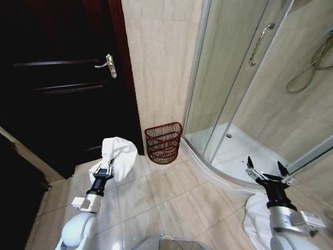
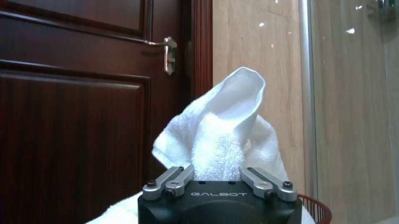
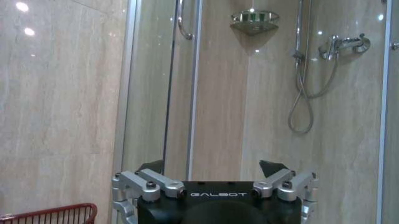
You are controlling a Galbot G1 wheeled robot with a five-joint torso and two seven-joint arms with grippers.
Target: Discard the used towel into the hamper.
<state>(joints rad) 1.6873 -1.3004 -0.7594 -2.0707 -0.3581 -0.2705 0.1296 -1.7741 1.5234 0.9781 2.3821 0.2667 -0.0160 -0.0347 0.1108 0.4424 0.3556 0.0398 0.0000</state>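
Left gripper [image 2: 215, 179] fingers clamp towel [image 2: 218, 135] | hamper [image 1: 163, 142] beyond

Black left hand [image 2: 218, 184] marked GALBOT, silver screwed links, white forearms.

Dark wooden door [image 1: 62, 88]; glass shower enclosure [image 1: 234, 78]; beige tiled floor [image 1: 171, 203]

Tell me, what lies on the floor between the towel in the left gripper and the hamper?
Nothing: in the head view, bare floor tiles separate the towel, held by the left gripper, from the hamper.
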